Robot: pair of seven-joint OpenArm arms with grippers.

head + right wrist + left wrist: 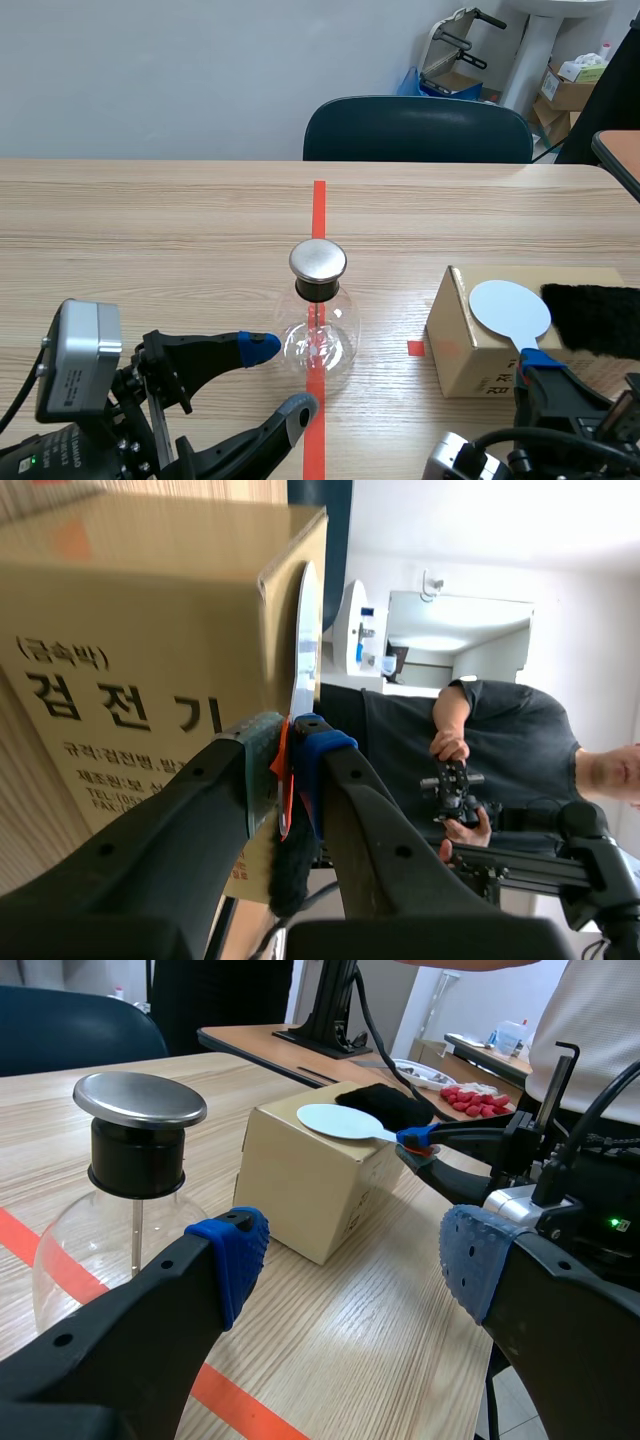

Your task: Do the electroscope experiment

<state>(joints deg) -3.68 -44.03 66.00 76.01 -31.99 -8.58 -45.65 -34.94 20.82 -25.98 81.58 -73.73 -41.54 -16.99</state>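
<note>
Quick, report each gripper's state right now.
Left gripper: open, holding nothing, beside the electroscope.
Right gripper: shut on the handle of the pale blue disc paddle.

Wood table [150, 220] w/ glass electroscope [318, 312] & cardboard box [465, 352]

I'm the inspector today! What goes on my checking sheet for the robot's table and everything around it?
Surface: wooden table with an orange-red tape line.
Job's things: glass electroscope upright on the line; pale blue paddle and black fuzzy cloth on the cardboard box.
Clutter: nothing seen.
Grippers: left gripper open beside the electroscope; right gripper shut on the paddle's handle.
Cables: black cable by the left arm.
Surroundings: dark chair, stacked boxes, a person beyond the box.
</note>
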